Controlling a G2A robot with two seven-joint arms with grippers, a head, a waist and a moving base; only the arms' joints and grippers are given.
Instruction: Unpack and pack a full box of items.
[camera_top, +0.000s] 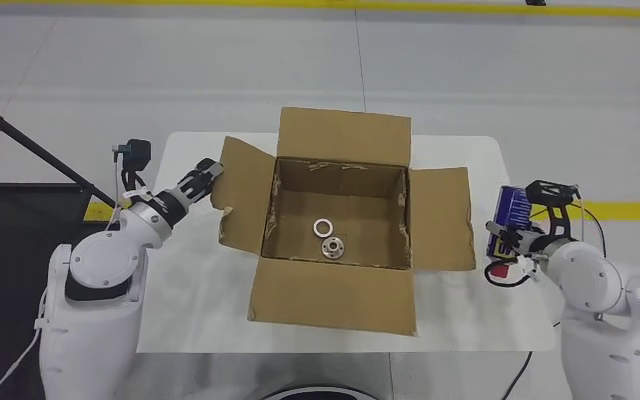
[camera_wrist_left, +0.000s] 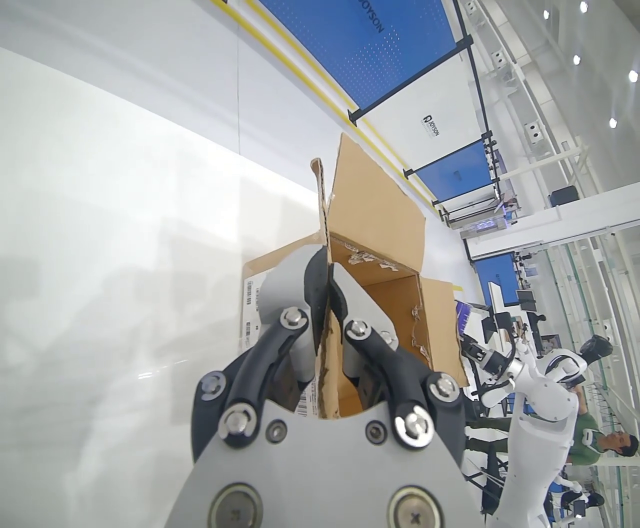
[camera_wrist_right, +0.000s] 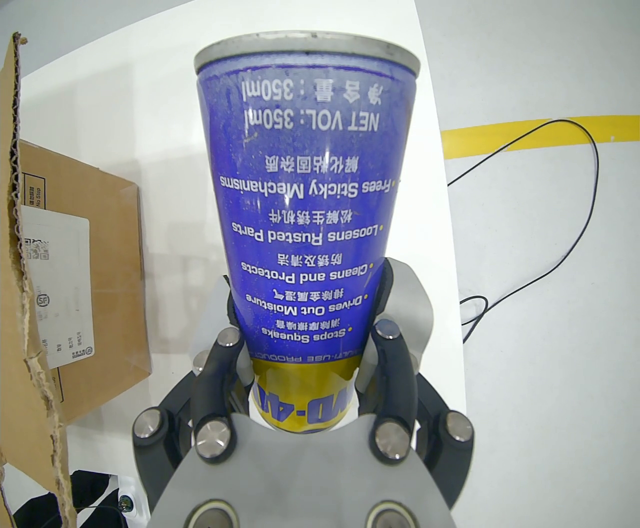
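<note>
An open cardboard box (camera_top: 340, 235) stands in the middle of the white table (camera_top: 190, 300), all flaps folded out. Two metal rings (camera_top: 327, 238) lie on its floor. My left gripper (camera_top: 208, 176) is shut on the edge of the box's left flap (camera_top: 245, 195); in the left wrist view its fingers (camera_wrist_left: 320, 280) pinch the flap's cardboard edge (camera_wrist_left: 327, 350). My right gripper (camera_top: 505, 240) is at the table's right edge, shut on a blue and yellow spray can (camera_wrist_right: 305, 200), base pointing away from the wrist. The can (camera_top: 513, 208) is beside the box's right flap (camera_top: 440, 220).
A black cable (camera_wrist_right: 560, 210) lies on the floor beyond the table's right edge, by a yellow floor line (camera_wrist_right: 540, 137). A black stand (camera_top: 45, 160) slants past the table's left side. Bare table lies in front of the box and at both sides.
</note>
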